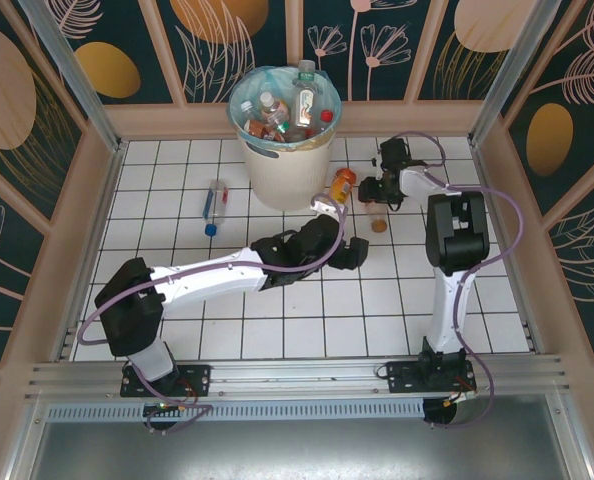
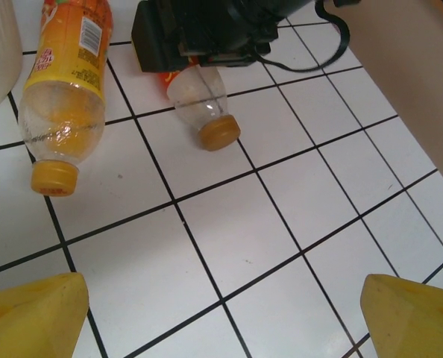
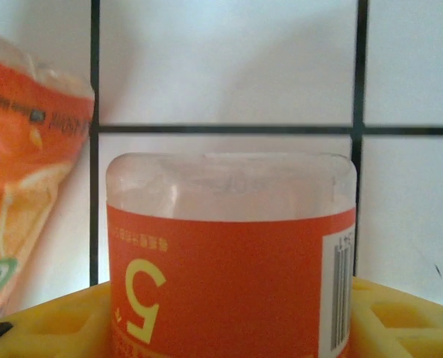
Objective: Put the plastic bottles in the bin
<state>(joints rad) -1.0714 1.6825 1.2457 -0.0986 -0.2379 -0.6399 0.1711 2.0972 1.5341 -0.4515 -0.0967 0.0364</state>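
Bin (image 1: 277,175) is standing at the far edge of the white tiles (image 1: 277,320), holding several plastic bottles (image 1: 304,85) inside its teal liner (image 1: 260,80). Three more are lying on the tiles outside it.

- Blue-capped bottle (image 1: 215,205) is lying left of the bin, apart from it.
- Orange bottle (image 2: 65,82) is lying just beside the bin's right base.
- Orange-capped bottle (image 2: 198,95) is lying further right of the bin, near the orange one but not touching.

Right gripper (image 3: 229,321) is sitting over the orange-capped bottle, yellow fingers (image 3: 400,317) flanking its labelled body on both sides. They are pressing on it.

Left gripper (image 2: 221,321) is hovering to the near right of the bin, fingers spread wide, nothing between them.
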